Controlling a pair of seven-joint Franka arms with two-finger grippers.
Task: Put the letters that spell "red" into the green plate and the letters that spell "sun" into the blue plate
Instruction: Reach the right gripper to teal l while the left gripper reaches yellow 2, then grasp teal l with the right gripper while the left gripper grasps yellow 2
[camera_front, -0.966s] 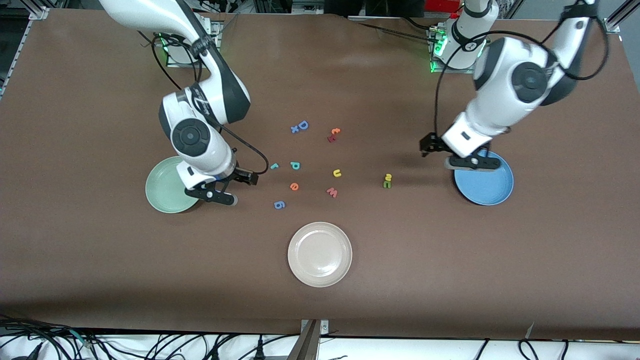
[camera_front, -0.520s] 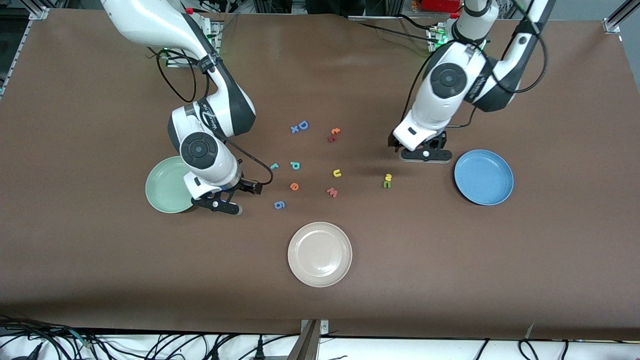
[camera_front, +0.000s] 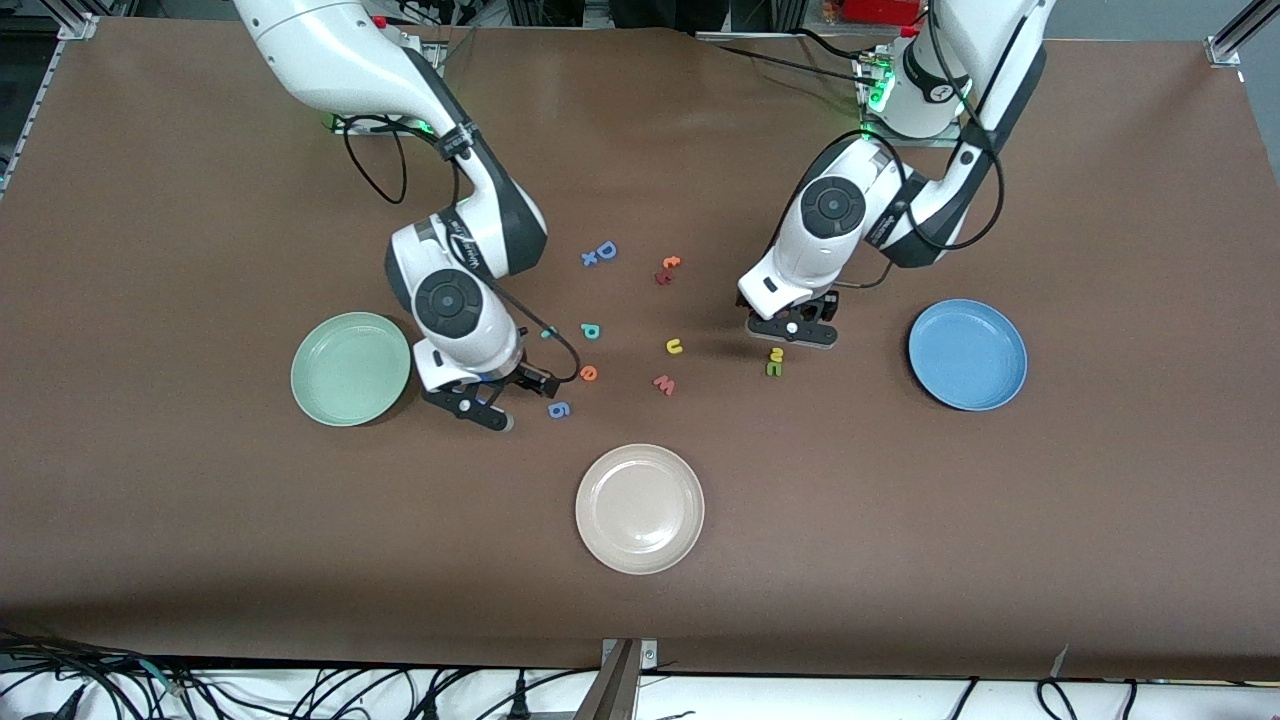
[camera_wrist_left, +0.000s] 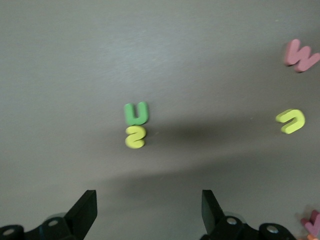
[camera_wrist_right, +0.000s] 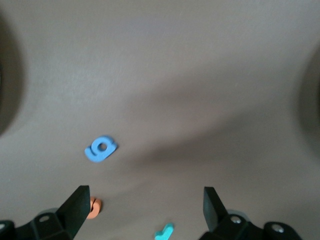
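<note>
I hold both grippers open: left gripper (camera_front: 795, 333) above the stacked green "n" (camera_front: 773, 369) and yellow "s" (camera_front: 776, 354), lining up a pick; right gripper (camera_front: 478, 409) near the blue "g" (camera_front: 559, 409), at the orange "e" (camera_front: 588, 373)'s seven o'clock.

Off-task clutter: beige plate (camera_front: 639, 509) nearest the camera, blue g (camera_front: 559, 409), pink w (camera_front: 664, 384), blue D (camera_front: 606, 250), orange-red pair (camera_front: 667, 270).

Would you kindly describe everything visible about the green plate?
The green plate is round, pale mint green and plain, with a shallow raised rim and a smooth, slightly glossy surface. It sits flat and upright on the brown table toward the right arm's end, holding nothing. None of the letters touches it, and the right claw hangs beside it, apart from its rim.
</note>
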